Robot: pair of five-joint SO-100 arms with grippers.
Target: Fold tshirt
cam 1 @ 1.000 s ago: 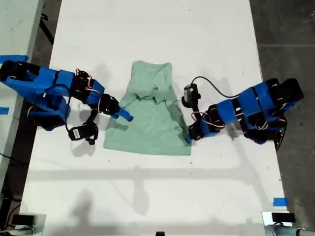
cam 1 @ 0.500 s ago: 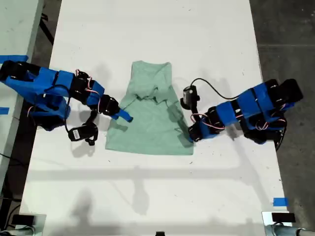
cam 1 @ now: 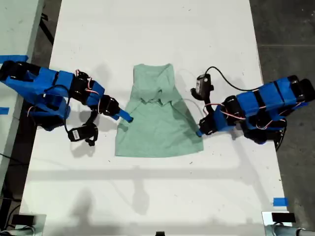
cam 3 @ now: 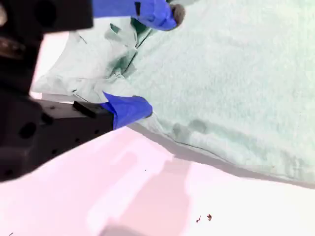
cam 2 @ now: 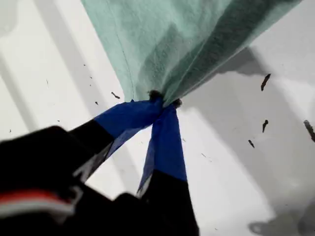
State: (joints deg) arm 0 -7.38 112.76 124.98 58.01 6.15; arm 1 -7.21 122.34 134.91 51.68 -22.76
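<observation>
Mid-fold on the white worktop (cam 1: 147,29): the mint-green tshirt (cam 1: 157,123) lies near the centre of the exterior view, its neck end towards that view's top, its hem towards the bottom, and its sleeves (cam 1: 153,98) apparently tucked inward across the chest. My first pincer (cam 1: 199,132), reaching in from the exterior view's right, is pressed together on the cloth at the hem corner on that side. Its wrist view shows the blue tips gathering a small peak of fabric, lifted just off the surface with a shadow beneath. My second pincer (cam 1: 127,118), reaching in from the exterior view's left, is spread over the opposite edge. Both tips hang above the cloth, gripping nothing.

The step in hand appears to be taking both sides for the lengthwise fold. To do it well, the spread pincer should probably close on the edge at a level matching its partner, catching every layer rather than only the top one. Both should then rise together, keeping the cloth gently taut. A one-sided pull risks dragging the shirt askew or shaking the tucked sleeves loose.
</observation>
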